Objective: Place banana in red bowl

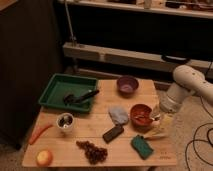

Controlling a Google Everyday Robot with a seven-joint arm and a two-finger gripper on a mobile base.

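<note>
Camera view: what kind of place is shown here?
Probably a robot test room: a small wooden table laid out with assorted objects, cables on the speckled floor, and the gripper beside the red bowl.

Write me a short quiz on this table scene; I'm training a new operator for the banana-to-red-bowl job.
1. True or false: the banana already lies inside the red bowl.
2. Which thing is nearest the tool at the end of the white arm? A) the carrot B) the red bowl C) the green tray
3. How many bowls stand on the table?

Key:
1. False. The banana is just outside the bowl's rim, on the arm's side, close by the tool.
2. B.
3. Two: the red bowl and the purple bowl beyond it.
</note>
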